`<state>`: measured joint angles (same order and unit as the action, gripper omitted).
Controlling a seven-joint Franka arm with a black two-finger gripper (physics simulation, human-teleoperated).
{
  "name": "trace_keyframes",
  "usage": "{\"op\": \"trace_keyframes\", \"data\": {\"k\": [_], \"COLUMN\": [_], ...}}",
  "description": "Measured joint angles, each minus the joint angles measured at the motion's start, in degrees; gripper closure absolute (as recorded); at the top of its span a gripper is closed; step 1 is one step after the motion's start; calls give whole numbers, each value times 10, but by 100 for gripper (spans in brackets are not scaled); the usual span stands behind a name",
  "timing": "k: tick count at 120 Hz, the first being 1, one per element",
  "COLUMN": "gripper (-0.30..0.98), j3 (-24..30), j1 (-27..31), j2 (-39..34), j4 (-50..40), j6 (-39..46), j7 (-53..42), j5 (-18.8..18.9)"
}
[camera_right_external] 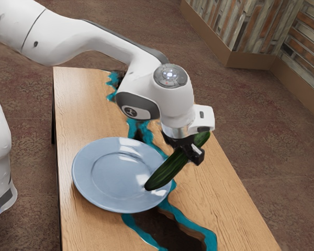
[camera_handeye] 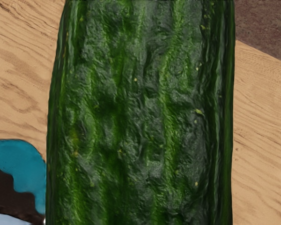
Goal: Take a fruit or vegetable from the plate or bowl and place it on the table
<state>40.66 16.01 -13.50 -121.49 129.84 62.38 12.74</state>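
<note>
Exterior view gives us table [camera_right_external: 78,104], arm [camera_right_external: 107,42] reaching over it, whole blue-grey plate [camera_right_external: 107,175] beside table's long edge at exterior view's left. Cucumber [camera_right_external: 170,170] slants above table, lower end over plate, upper end toward opposite long edge. Wrist view gives us yellow-flecked, ridged skin close up, with sliver of plate. Our pincer [camera_right_external: 188,150] grasps cucumber nearer upper end; longer part juts from pincer toward plate.

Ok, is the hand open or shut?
The hand is shut on the cucumber: the exterior view shows it clasped between the black fingers.
</note>
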Motion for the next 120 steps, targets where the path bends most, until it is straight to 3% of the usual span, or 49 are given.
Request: {"op": "trace_keyframes", "data": {"k": [20,41,64,86,102,120], "gripper": [51,51,51,51,22,8], "j3": [-3,-119,-256,-301,-311,-312], "j1": [-3,-69,-137,-113,-73,-15], "j2": [139,137,132,134,133,122], "j4": [120,133,132,134,135,139], "j6": [1,-2,-16,-22,-24,-22], "j7": [-1,-18,-36,-61,-80,-91], "j5": [112,146,139,108,89,83]}}
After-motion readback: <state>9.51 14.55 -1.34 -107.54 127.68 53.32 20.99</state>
